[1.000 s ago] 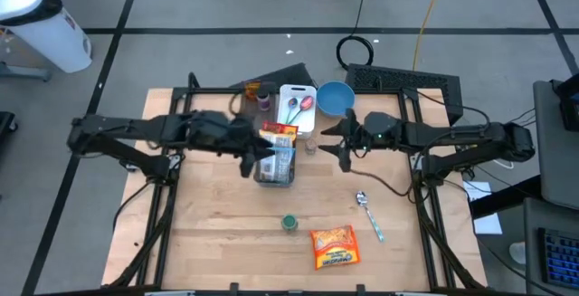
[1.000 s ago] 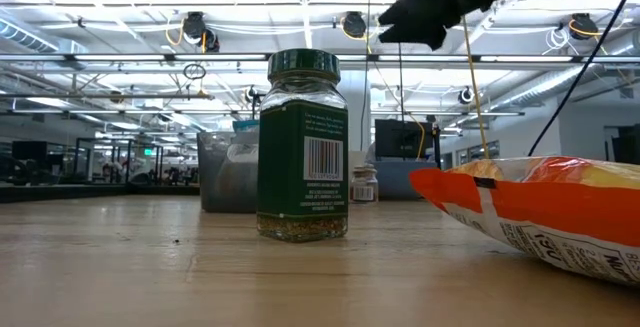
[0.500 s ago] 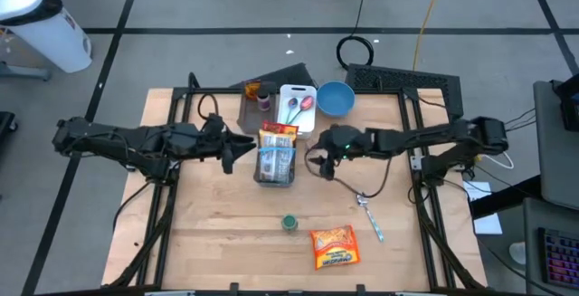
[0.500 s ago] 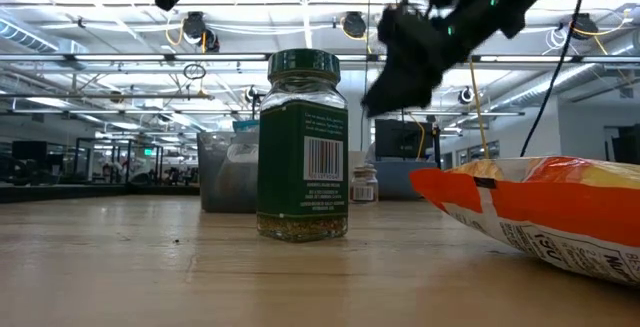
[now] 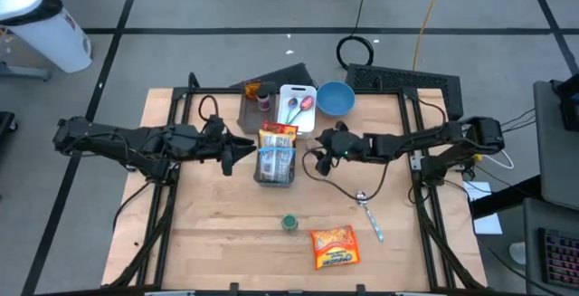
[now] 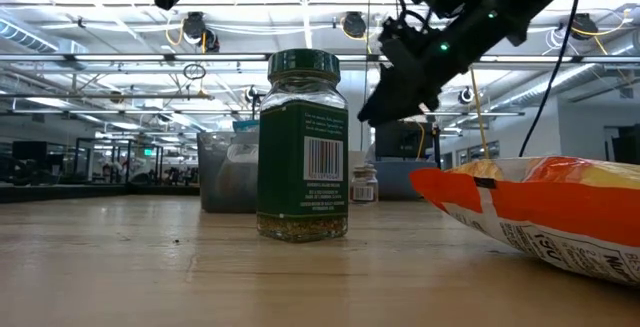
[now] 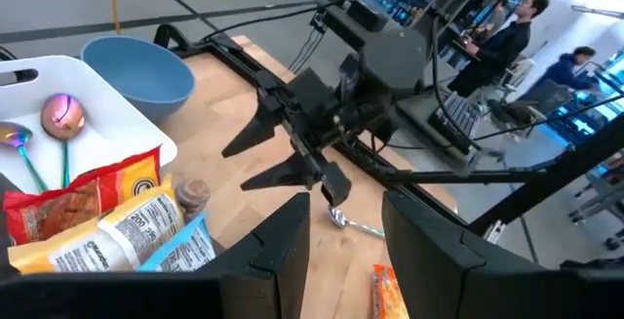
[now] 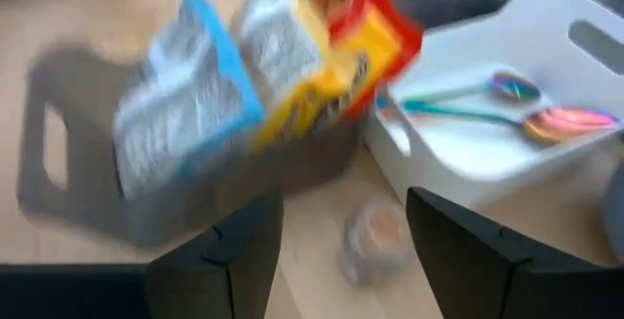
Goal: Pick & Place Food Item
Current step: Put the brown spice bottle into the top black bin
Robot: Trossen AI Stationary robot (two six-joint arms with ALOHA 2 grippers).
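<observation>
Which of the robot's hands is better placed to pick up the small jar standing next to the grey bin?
Probably the right hand. It is open and empty, and the small jar stands just ahead of its fingers. The left hand hovers on the grey bin's far side.

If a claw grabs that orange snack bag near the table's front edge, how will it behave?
The orange snack bag looks puffed and glossy, so it is probably light, crushable and somewhat slippery. Lying flat, it seems unlikely to roll, but it may sag when pinched at one edge.
</observation>
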